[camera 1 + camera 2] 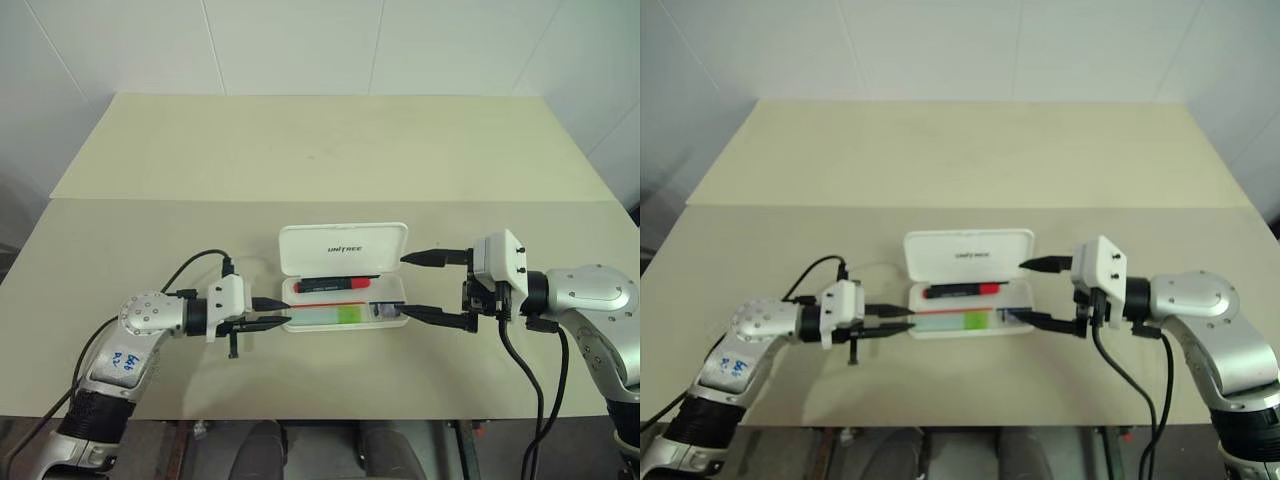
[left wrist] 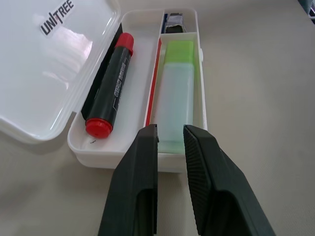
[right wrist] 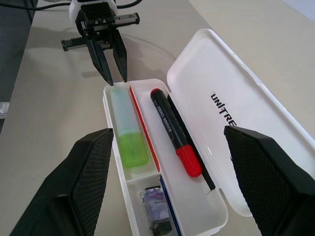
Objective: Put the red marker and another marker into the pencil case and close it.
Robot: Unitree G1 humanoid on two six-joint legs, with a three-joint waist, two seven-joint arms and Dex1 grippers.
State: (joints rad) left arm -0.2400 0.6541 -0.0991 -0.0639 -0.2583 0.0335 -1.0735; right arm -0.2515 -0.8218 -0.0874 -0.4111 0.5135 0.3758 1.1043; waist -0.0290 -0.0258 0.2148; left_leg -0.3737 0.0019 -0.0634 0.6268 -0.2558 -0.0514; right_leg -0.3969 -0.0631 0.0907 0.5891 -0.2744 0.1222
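White case (image 1: 343, 248) open on bench (image 1: 320, 150); red marker (image 1: 333, 285) and green highlighter (image 1: 330, 315) inside. My left tool (image 1: 283, 312) nearly shut, empty; right tool (image 1: 408, 284) wide, empty.

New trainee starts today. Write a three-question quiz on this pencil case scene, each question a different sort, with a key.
1. True or false: the pencil case lid is shut.
2. Which item lies in the compartment nearer the open lid? A) the red marker B) the green highlighter C) nothing
3. Fill in: the left end effector has its tips at the case's ____ end, level with the highlighter.

Key:
1. False; the lid stands open behind the tray.
2. A; the highlighter lies in the front compartment, across the divider.
3. Left; its fingers are nearly together there, while the right end effector is spread wide at the other end.
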